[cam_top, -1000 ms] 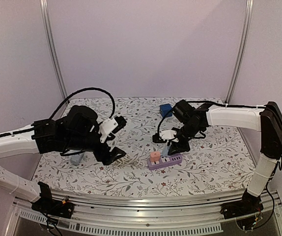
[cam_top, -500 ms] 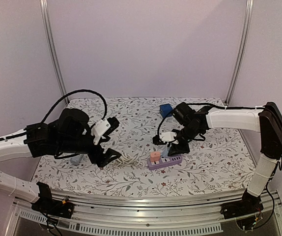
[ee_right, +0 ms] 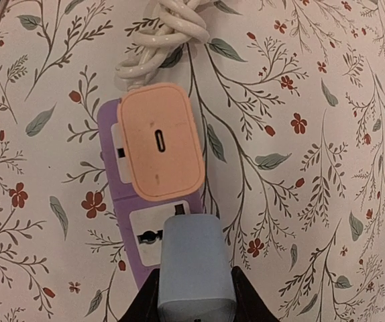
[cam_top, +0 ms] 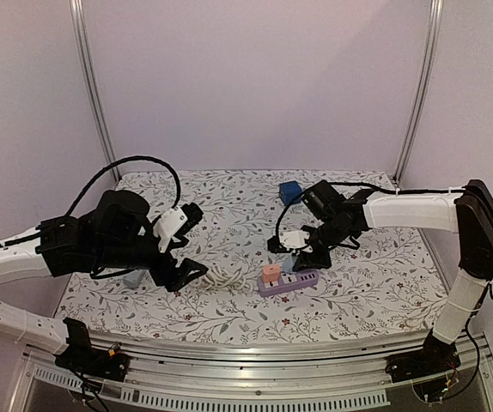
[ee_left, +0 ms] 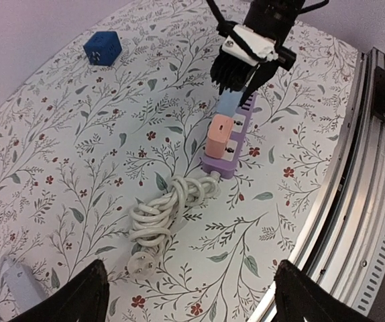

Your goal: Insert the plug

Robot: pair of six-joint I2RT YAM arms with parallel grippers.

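Note:
A purple power strip (cam_top: pixel 289 281) lies on the floral table with an orange plug (cam_top: pixel 270 274) seated in its left socket. My right gripper (cam_top: pixel 302 252) is shut on a light blue plug (ee_right: pixel 196 267) and holds it just above the strip's middle socket (ee_right: pixel 151 236), which shows partly beneath it. The strip (ee_left: pixel 227 151), the orange plug (ee_left: pixel 220 134) and the blue plug (ee_left: pixel 229 104) also show in the left wrist view. My left gripper (cam_top: pixel 188 271) is open and empty, hovering left of the strip's coiled white cord (cam_top: pixel 222 276).
A blue cube (cam_top: pixel 290 191) sits at the back of the table. A light blue-grey plug (cam_top: pixel 132 280) lies under the left arm. The cord's own plug (ee_left: pixel 142 266) lies at the coil's left end.
My left arm has drawn back to the left, away from the cord. My right gripper with the blue plug has barely shifted above the strip.

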